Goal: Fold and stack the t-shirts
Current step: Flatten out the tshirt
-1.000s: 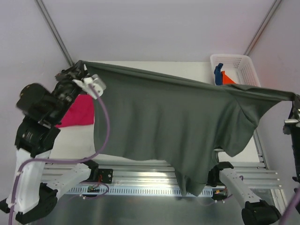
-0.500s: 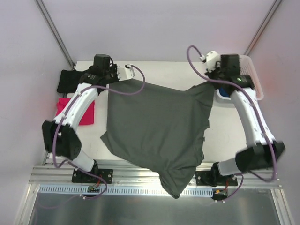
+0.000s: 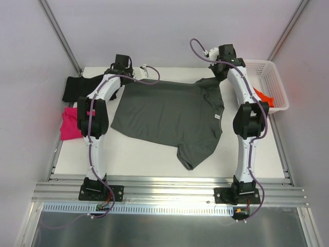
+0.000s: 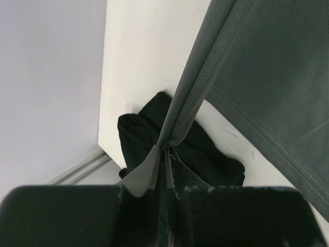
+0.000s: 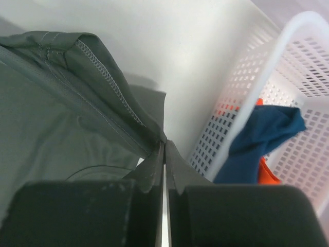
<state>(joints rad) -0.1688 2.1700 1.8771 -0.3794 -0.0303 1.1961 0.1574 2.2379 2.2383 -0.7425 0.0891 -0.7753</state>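
The dark grey t-shirt lies spread on the white table, neck with pale label to the right, one sleeve toward the front. My left gripper is shut on its far left corner; the left wrist view shows the hem pinched in the jaws. My right gripper is shut on its far right corner, the seam pinched. The black t-shirt lies at the far left, also in the left wrist view. The magenta t-shirt lies below it. The blue and orange t-shirts sit in the basket.
The white lattice basket stands at the far right corner, close beside my right gripper; its wall shows in the right wrist view. The table's far left edge is near my left gripper. Both arms stretch across the table's sides.
Both grippers have moved from high and near to low at the table's far edge, laying the dark grey t-shirt flat. It no longer hangs over the front rail.
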